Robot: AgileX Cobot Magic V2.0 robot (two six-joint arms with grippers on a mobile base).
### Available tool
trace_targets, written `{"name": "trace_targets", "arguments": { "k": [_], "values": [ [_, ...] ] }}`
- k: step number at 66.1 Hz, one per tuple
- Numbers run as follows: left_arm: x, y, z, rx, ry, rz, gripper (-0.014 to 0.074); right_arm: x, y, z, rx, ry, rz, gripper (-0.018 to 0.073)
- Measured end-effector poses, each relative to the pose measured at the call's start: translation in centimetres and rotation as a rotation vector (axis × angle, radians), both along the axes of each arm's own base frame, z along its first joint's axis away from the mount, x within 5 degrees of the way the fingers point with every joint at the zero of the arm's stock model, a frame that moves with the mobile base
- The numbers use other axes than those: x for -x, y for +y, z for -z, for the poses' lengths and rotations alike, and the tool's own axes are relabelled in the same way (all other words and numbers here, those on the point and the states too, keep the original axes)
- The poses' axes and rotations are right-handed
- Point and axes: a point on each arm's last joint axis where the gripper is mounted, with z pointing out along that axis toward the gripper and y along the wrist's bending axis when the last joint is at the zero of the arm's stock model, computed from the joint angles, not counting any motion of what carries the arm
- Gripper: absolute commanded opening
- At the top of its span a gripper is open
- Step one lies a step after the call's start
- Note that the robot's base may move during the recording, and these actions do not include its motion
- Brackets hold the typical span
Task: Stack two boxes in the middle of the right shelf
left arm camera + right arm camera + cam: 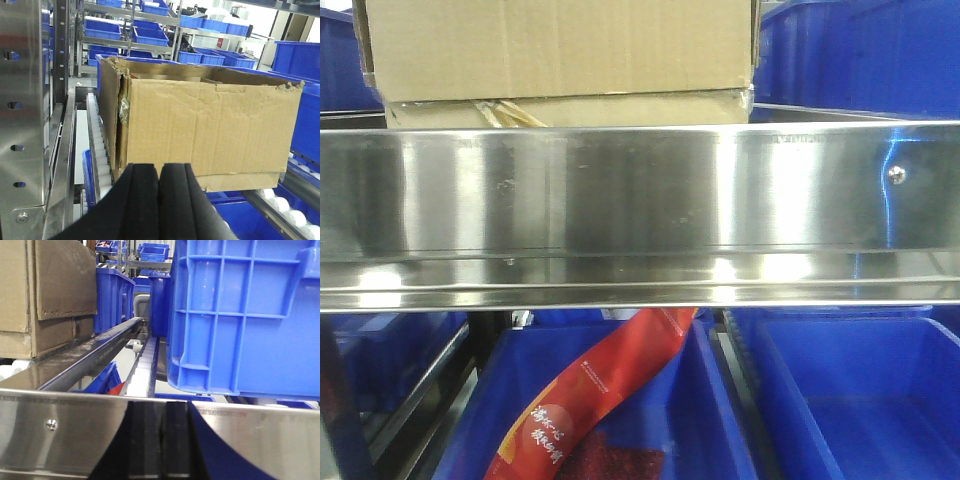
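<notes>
A: Shelf point(640, 190), steel, front rim runs across the full view; screw point(896, 173) near its right end.

B: Boxes?

A: Tall box point(560, 45) rests on the shelf's left part, behind the rim. Blue bin point(245, 315) right of it.

B: Grippers?

A: Left gripper point(159, 200) pressed together, before the tall box. Right gripper point(161, 440) likewise closed, empty, at the rim.

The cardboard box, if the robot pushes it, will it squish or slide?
The cardboard box looks creased and torn at its corner, so its walls would probably dent some. It sits on the shelf's rollers, so it would likely slide. It appears open-topped, maybe light.
</notes>
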Motion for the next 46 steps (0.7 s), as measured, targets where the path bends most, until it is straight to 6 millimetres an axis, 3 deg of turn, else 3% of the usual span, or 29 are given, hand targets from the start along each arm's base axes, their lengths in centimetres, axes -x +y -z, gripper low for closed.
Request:
{"name": "trace_targets", "arguments": {
  "k": [27, 46],
  "values": [
    [-0.2, 0.2, 0.7, -0.049, -0.018, -0.031, -0.0111, 0.0, 0.0, 0.0, -0.002, 0.0, 0.0, -0.0169],
    [1.1, 1.6, 7.4, -0.173, -0.016, -0.176, -0.0111, 0.0, 0.0, 0.0, -0.002, 0.0, 0.0, -0.0169]
  ]
}}
